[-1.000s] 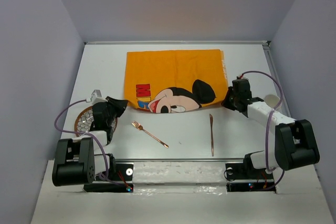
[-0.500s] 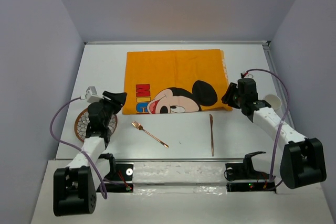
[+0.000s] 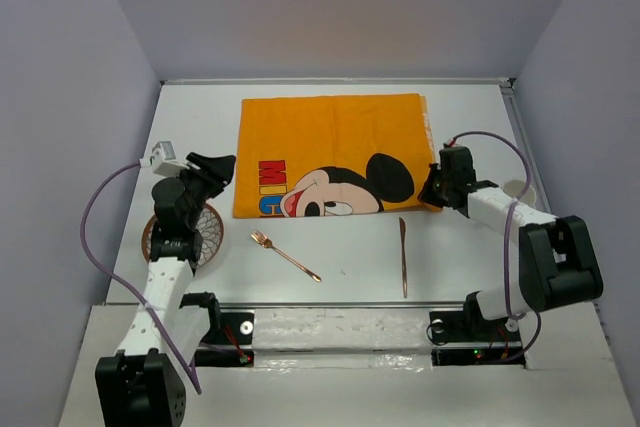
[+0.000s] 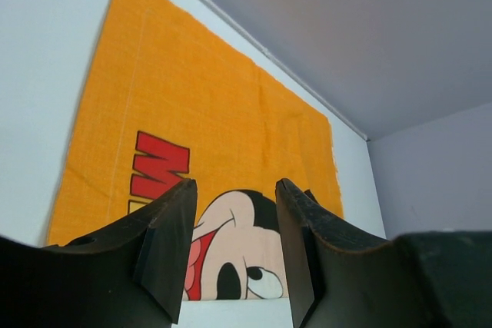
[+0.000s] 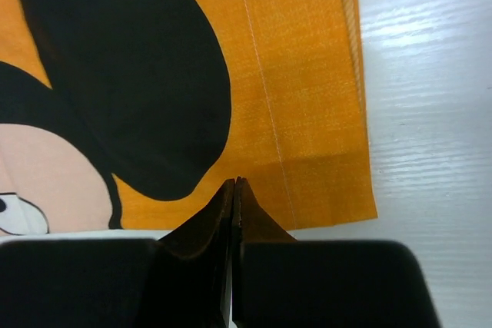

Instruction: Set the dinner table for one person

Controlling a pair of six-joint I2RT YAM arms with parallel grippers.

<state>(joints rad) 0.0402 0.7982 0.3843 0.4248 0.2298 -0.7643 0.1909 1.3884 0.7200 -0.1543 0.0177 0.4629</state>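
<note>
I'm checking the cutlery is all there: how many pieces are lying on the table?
2. The fork lies nearside of the orange placemat, left of centre; the knife lies right of centre. Others could be hidden under the placemat.

Facing me, an orange cartoon placemat (image 3: 330, 152) lies toward the table (image 3: 350, 247)'s far edge. A fork (image 3: 285, 255) and a knife (image 3: 403, 257) lie near my edge, and a patterned plate (image 3: 212, 235) sits by the left edge.

This was a lab test booth, not a home. The white table (image 3: 340, 257) sat boxed in by plain grey-lilac panels (image 3: 60, 97) at 9, 12 and 3 o'clock. A left arm (image 3: 165, 267) and a right arm (image 3: 500, 212) were bolted to a taped rail (image 3: 340, 327) at 6 o'clock, and purple cables (image 3: 84, 227) looped loose.
</note>
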